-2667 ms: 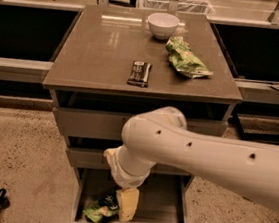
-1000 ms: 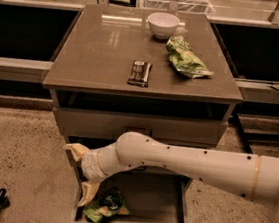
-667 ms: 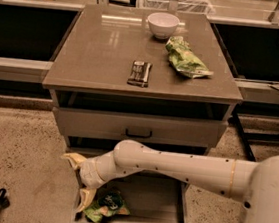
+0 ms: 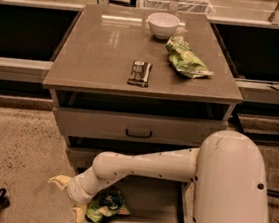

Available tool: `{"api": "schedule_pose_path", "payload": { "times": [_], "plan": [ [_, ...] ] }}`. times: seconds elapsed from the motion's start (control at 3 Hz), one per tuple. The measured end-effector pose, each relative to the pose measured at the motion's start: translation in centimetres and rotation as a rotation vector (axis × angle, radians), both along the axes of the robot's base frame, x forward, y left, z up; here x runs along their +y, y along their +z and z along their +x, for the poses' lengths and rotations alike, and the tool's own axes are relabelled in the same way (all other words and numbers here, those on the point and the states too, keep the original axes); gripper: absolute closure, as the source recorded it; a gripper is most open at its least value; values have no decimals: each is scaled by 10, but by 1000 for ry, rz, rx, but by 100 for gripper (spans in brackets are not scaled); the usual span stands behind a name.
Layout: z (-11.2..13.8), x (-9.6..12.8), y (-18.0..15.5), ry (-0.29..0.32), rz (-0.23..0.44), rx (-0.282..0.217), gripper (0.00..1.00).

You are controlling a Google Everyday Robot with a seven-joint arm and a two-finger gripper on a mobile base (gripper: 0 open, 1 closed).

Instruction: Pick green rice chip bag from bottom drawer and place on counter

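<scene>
Hand: the robot's two-fingered hand [image 4: 70, 200] hangs at the left front corner of the open drawer. Its pale yellow fingers [image 4: 60, 181] are spread wide with nothing between them.
Bag: the bright green foil rice chip bag with the dark logo patch [image 4: 104, 204] lies crumpled on the drawer floor, just right of the hand. Whether they touch cannot be told.
Drawer: the grey-beige deep bottom drawer [image 4: 157, 201] is pulled out, with bare base to the right of the bag.
Step in hand: by my judgement, closing in for the grasp; the bag is not yet lifted.
Doing it well: shift the hand right and down so the fingers straddle a raised fold, not flat foil. Keep the outer finger inside the left wall. Foil probably slips, so close firmly.
Arm: the white jointed arm [image 4: 148, 167] reaches in below the shallower drawer with the black bar handle [image 4: 138, 132]. Draw the bag outward before rising.
Tabletop: the glossy grey-brown stone-like tabletop [image 4: 97, 43] has bare room on its left half.
Avoid: the flat black packet [image 4: 140, 73], the paler green bag [image 4: 185, 61] and the white bowl [image 4: 163, 24].
</scene>
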State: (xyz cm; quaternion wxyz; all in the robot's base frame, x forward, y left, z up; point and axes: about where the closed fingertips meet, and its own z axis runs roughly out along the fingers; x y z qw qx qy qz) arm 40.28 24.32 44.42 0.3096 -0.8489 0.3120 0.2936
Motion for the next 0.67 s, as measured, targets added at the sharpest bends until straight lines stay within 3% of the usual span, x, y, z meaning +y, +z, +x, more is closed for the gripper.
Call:
{"api": "schedule_pose_path", "payload": {
  "times": [0.33,0.67],
  "plan": [
    [6,-37,-12,-111,-26,16,0],
    [-8,-95,-28,-271,-42,9,0]
  ]
}}
